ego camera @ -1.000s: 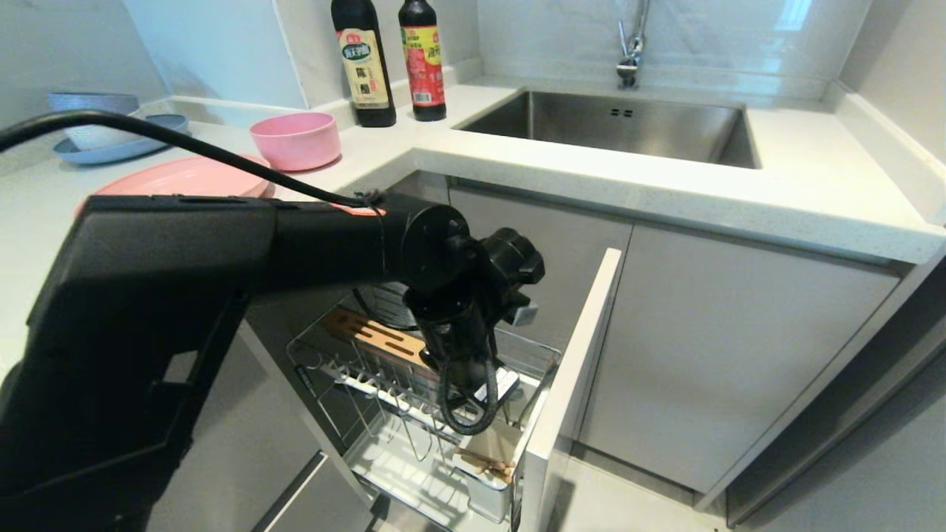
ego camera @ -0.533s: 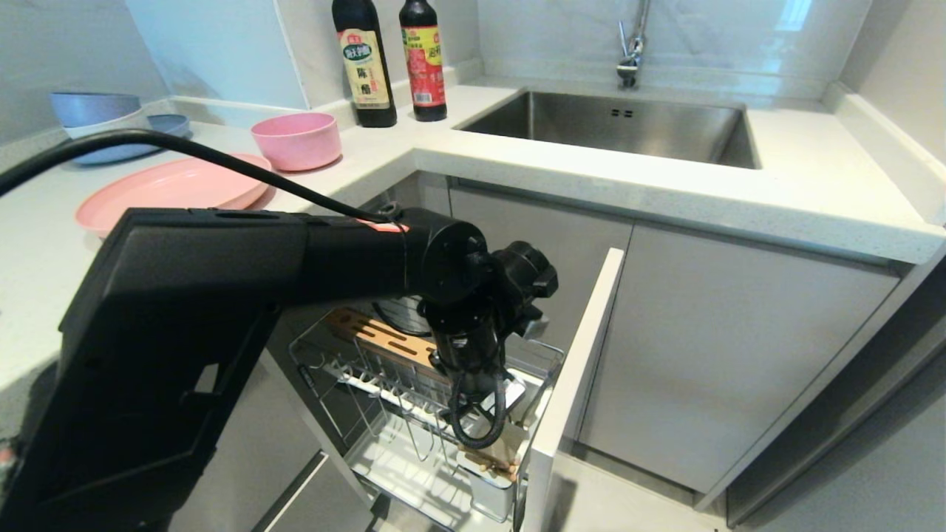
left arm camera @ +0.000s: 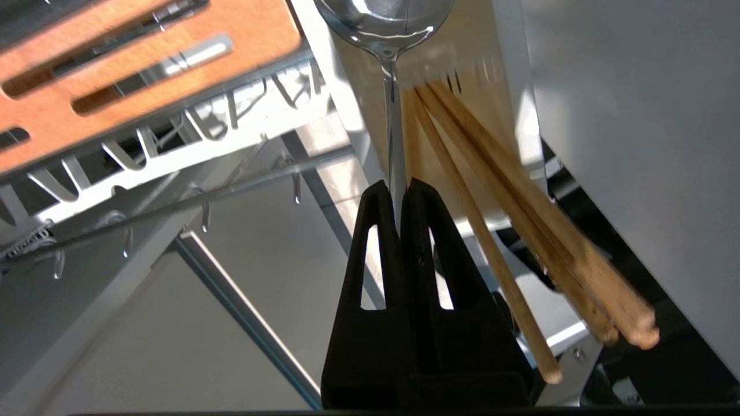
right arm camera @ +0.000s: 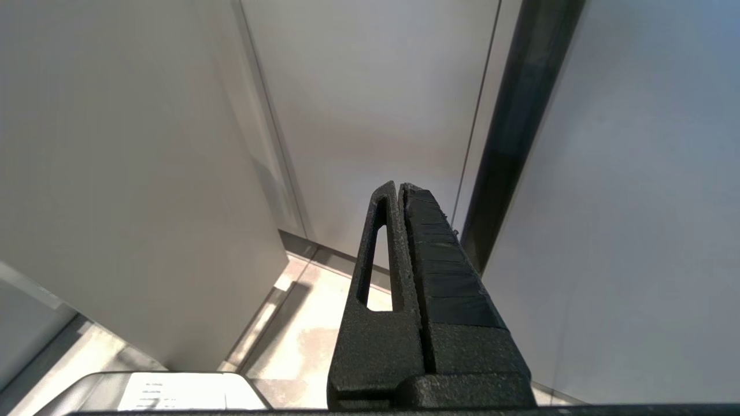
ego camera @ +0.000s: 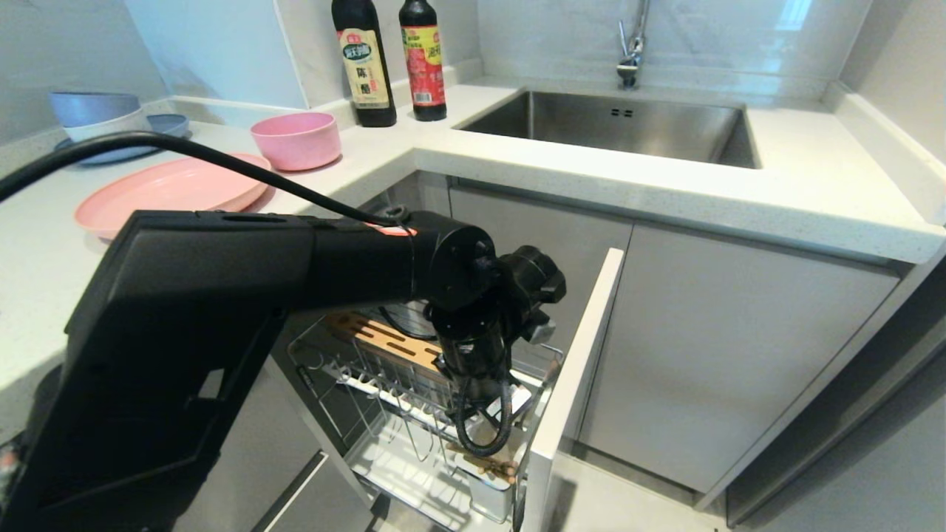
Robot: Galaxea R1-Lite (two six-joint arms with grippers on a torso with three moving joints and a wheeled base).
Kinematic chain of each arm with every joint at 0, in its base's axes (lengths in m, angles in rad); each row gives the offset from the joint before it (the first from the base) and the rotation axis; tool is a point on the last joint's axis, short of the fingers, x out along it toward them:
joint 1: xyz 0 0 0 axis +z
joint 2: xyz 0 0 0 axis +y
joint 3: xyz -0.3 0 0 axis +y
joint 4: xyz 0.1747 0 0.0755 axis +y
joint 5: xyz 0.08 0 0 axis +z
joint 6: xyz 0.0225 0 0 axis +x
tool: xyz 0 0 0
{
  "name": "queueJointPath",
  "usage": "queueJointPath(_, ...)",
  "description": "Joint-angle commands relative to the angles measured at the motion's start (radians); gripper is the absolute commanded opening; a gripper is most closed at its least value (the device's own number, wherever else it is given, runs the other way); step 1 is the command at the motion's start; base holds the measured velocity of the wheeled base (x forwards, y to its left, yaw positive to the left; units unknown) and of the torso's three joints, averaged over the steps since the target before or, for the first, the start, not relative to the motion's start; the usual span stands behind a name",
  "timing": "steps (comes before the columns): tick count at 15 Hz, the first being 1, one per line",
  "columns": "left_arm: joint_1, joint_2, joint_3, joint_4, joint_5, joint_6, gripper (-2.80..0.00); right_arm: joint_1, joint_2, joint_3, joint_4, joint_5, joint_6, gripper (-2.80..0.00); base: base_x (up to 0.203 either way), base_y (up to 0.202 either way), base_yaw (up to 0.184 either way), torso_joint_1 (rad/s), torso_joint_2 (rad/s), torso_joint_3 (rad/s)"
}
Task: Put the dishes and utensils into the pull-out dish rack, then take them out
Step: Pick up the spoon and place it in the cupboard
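My left gripper (left arm camera: 398, 186) is shut on the thin handle of the metal spoon (left arm camera: 384, 17), whose bowl points down into the white utensil cup (left arm camera: 347, 98) of the pull-out dish rack (ego camera: 347, 369). The wooden chopsticks (left arm camera: 491, 190) lean in that same cup right beside the spoon, and their ends show in the head view as well (ego camera: 488, 467). In the head view my left arm (ego camera: 222, 295) reaches down over the rack and hides the fingers. The pink plate (ego camera: 174, 188) and pink bowl (ego camera: 295, 139) sit on the counter at the left. My right gripper (right arm camera: 399, 186) hangs shut and empty by the cabinet fronts.
The rack's bamboo slotted strip (ego camera: 377, 336) lies behind the cup, and its grey cabinet front (ego camera: 573, 384) stands just right of it. Two sauce bottles (ego camera: 363, 63) and a steel sink (ego camera: 613, 122) are on the counter. A blue plate with bowls (ego camera: 96, 118) sits far left.
My left arm has sunk and shifted a little to the right, toward the utensil cup, with the spoon still gripped. The pink plate is less covered by the arm now.
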Motion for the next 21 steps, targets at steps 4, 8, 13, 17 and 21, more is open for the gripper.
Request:
queueJointPath(4,-0.009,-0.002,0.000,0.016,0.003,0.000,-2.80,0.001,0.000,0.002,0.000,0.000,0.000,-2.80,0.000,0.000,0.000,0.000,0.00,0.000)
queueJointPath(8,-0.009,0.023,-0.001,0.004,0.004,0.006,-2.80,0.000,0.000,0.002,0.000,0.000,0.000,-2.80,0.000,0.000,0.000,0.000,0.00,0.000)
queueJointPath(13,-0.012,0.057,-0.001,-0.029,0.004,0.010,-2.80,0.000,0.000,0.002,0.000,0.000,0.000,-2.80,0.000,0.000,0.000,0.000,0.00,0.000)
queueJointPath(17,-0.012,0.082,-0.001,-0.070,0.011,0.009,-2.80,0.000,0.000,0.002,0.000,0.000,0.000,-2.80,0.000,0.000,0.000,0.000,0.00,0.000)
queueJointPath(21,-0.012,0.084,-0.001,-0.082,0.011,0.011,-2.80,0.000,0.000,0.002,0.000,0.000,0.000,-2.80,0.000,0.000,0.000,0.000,0.00,0.000)
